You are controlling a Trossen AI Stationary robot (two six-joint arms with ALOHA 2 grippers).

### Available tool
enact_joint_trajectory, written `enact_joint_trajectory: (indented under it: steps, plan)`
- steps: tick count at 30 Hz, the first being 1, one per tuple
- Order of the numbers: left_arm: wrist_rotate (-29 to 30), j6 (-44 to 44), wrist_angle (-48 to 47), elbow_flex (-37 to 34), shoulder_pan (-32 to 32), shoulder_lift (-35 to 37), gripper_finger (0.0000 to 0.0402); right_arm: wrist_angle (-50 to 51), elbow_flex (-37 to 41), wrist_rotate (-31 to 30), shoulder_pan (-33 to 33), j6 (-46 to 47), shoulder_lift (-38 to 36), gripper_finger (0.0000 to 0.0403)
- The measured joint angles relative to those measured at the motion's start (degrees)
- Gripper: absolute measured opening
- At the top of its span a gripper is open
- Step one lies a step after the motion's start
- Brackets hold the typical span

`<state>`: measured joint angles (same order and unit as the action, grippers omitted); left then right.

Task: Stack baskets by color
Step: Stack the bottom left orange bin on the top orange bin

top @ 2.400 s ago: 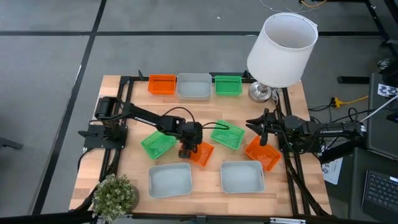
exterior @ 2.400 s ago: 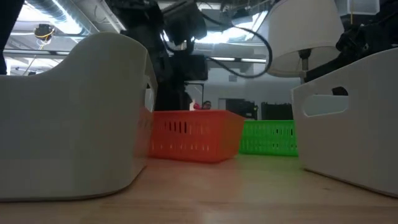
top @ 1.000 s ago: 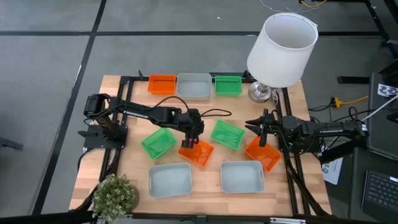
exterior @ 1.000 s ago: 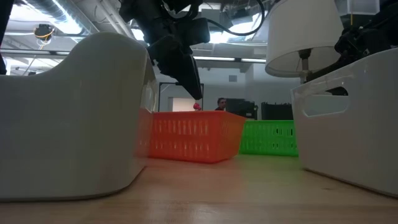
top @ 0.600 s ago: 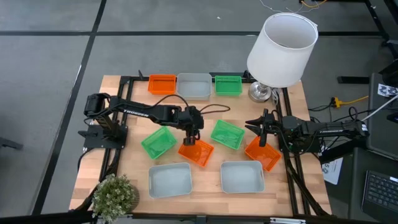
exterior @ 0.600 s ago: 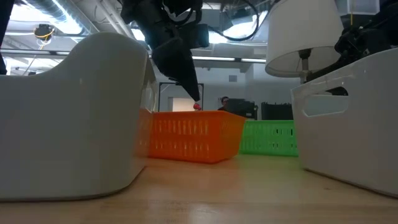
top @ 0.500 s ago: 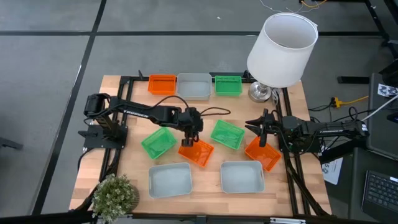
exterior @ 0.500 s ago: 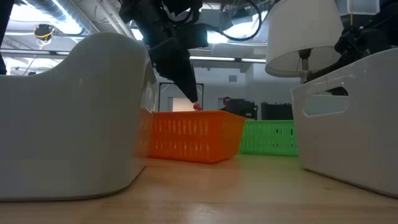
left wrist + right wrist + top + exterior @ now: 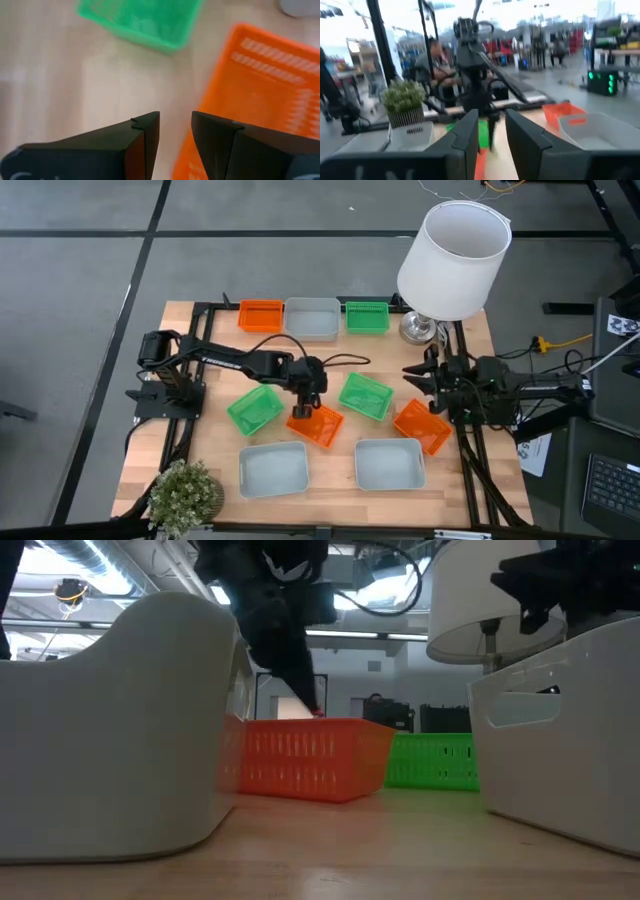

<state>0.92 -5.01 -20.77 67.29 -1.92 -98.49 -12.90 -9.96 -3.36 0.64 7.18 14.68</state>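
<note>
Several small baskets lie on the wooden table. An orange (image 9: 261,315), a grey (image 9: 312,319) and a green one (image 9: 367,316) line the far edge. Two grey ones (image 9: 273,468) (image 9: 389,464) sit near the front. In the middle lie two green baskets (image 9: 254,409) (image 9: 365,395) and an orange basket (image 9: 318,425). My left gripper (image 9: 303,411) stands open at that orange basket's left rim, slanting down. My right gripper (image 9: 415,374) is open and raised, roughly level, above another orange basket (image 9: 421,426) at the right. My left gripper's fingertips (image 9: 316,711) stand at the left rim (image 9: 186,152) of the middle orange basket, one to either side of its line, slanting down from the table's left. I cannot tell whether they touch it. The basket rests flat on the table.
A lamp with a big white shade (image 9: 452,260) stands at the far right corner. A small potted plant (image 9: 185,492) sits at the near left corner. Black frame rails (image 9: 200,330) run along the table's sides. A person (image 9: 437,55) shows beyond the table.
My right gripper has risen from beside the right orange basket and tipped up to about level, staying open. My left gripper has risen at the middle orange basket's rim and rolled a little. The baskets have not moved.
</note>
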Motion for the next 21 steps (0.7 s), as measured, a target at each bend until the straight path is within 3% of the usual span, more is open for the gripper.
enact_joint_trajectory:
  steps: [4,17,19,21]
  plan:
    - [-2.94,-1.93,-0.07,-0.07,0.28,-2.04,0.0106,3.56,-2.41,0.00,0.02,0.15,1.74,0.0099]
    - [-3.00,-6.10,0.68,0.09,0.66,-9.45,0.0104,5.82,-0.88,-0.04,0.02,3.06,6.39,0.0099]
    - [-2.01,-6.31,0.45,0.04,0.66,-10.03,0.0089,5.67,-0.71,-0.04,0.02,3.04,6.84,0.0099]
    - [-1.93,-6.65,-0.67,0.04,0.64,-9.38,0.0049,5.68,-0.32,-0.04,0.00,3.00,7.22,0.0099]
